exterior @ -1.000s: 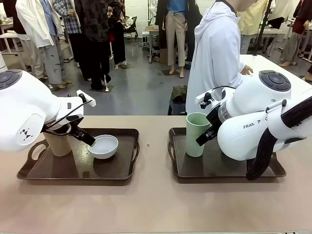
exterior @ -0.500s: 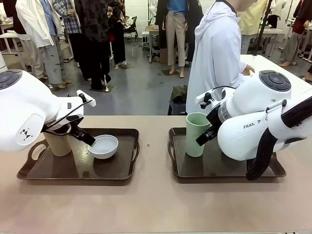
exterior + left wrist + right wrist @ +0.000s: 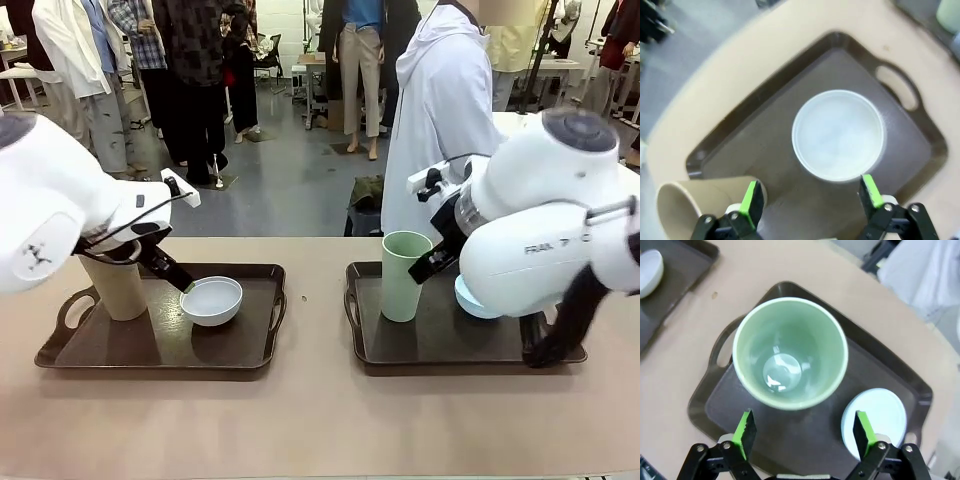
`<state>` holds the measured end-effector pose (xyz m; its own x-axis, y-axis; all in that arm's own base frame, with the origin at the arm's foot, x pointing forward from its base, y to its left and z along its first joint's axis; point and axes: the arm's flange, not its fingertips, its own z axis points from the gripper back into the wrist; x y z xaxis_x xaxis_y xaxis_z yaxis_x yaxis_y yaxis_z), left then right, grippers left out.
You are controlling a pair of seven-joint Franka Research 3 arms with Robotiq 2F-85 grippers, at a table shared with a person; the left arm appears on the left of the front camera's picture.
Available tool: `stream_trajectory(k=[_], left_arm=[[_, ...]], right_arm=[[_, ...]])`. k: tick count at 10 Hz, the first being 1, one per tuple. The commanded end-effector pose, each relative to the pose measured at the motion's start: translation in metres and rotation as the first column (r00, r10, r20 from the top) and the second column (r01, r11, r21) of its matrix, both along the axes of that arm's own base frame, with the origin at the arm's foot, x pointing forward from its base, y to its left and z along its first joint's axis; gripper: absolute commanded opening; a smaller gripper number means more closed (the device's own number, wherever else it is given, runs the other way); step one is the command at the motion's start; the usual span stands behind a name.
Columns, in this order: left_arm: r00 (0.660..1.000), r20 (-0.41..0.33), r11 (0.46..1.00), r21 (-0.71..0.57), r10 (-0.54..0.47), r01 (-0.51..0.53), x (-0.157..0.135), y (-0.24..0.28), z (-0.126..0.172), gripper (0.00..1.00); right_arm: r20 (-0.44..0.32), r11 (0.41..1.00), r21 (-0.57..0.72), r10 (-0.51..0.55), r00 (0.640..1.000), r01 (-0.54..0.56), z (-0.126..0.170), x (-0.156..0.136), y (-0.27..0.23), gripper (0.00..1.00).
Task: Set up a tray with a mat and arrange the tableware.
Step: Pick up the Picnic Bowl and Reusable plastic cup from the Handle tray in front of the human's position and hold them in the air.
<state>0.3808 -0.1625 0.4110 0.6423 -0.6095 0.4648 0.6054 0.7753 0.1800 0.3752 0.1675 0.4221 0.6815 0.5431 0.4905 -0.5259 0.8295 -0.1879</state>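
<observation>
On the left brown tray (image 3: 120,355) stand a tan cup (image 3: 115,285) and a white bowl (image 3: 212,300). My left gripper (image 3: 809,200) hangs open just above them, the white bowl (image 3: 838,134) ahead of its fingers and the tan cup (image 3: 695,205) beside its left finger. The right brown tray (image 3: 400,350) carries a pale green cup (image 3: 403,275) and a light blue bowl (image 3: 468,298), half hidden behind my right arm. My right gripper (image 3: 805,432) is open above this tray, with the green cup (image 3: 790,352) in front of it and the blue bowl (image 3: 875,421) by its right finger.
A person in a white hooded coat (image 3: 440,110) stands at the far side of the table, behind the right tray. Bare tan tabletop (image 3: 320,420) stretches between and in front of the trays. Each tray has cut-out handles (image 3: 722,347) at its ends.
Both arms have risen and pulled back from the trays. The light blue bowl now shows beside the right arm. The person has shifted a little.
</observation>
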Motion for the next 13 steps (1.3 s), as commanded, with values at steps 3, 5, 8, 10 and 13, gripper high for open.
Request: stream_trajectory(k=[3, 5, 8, 10, 13], left_arm=[[0.973, -0.215, 0.997, 0.027, 0.083, -0.079, -0.092, 0.005, 0.042, 1.00], [0.954, -0.270, 0.991, 0.004, 0.132, -0.136, -0.146, 0.006, 0.057, 1.00], [0.935, -0.274, 0.962, -0.089, 0.226, -0.259, -0.142, 0.031, 0.067, 1.00], [0.909, -0.375, 0.943, -0.197, 0.180, -0.268, -0.108, 0.063, 0.074, 1.00], [0.888, -0.459, 0.882, -0.405, 0.034, -0.243, -0.083, 0.128, 0.086, 1.00]], right_arm=[[-0.188, 0.976, -0.048, -0.218, 0.958, 0.212, 0.028, -0.099, -0.005, 1.00], [-0.264, 0.958, -0.078, -0.286, 0.921, 0.275, 0.020, -0.142, -0.009, 1.00], [-0.322, 0.957, -0.038, -0.284, 0.903, 0.287, 0.001, -0.156, -0.029, 1.00], [-0.353, 0.929, 0.177, -0.250, 0.902, 0.326, 0.010, -0.136, -0.086, 1.00], [-0.335, 0.787, 0.501, -0.207, 0.919, 0.360, 0.027, -0.143, -0.188, 1.00]])
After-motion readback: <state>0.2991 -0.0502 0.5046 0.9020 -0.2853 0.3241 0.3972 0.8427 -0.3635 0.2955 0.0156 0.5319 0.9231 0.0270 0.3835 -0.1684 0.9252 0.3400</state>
